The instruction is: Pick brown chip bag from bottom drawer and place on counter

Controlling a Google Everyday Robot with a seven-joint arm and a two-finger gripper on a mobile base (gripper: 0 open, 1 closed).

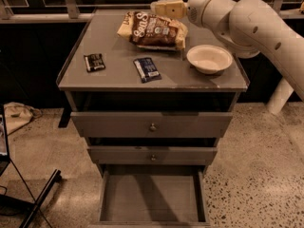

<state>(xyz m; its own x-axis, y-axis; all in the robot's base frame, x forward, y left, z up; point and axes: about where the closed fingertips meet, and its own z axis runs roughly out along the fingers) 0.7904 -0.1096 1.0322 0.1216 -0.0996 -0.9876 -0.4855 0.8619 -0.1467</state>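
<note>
The brown chip bag (154, 30) lies flat on the counter (114, 75), at its back middle, with its white lettering facing up. My gripper (164, 7) hovers just behind and above the bag's far edge. It is open and holds nothing. The white arm reaches in from the right. The bottom drawer (152, 198) is pulled out at the foot of the cabinet, and its grey floor is bare.
A white bowl (209, 58) stands on the counter right of the bag. A small dark-blue packet (147, 69) and a small black packet (94, 61) lie nearer the front. The two upper drawers (152, 125) are closed. Black tripod legs (38, 198) stand at lower left.
</note>
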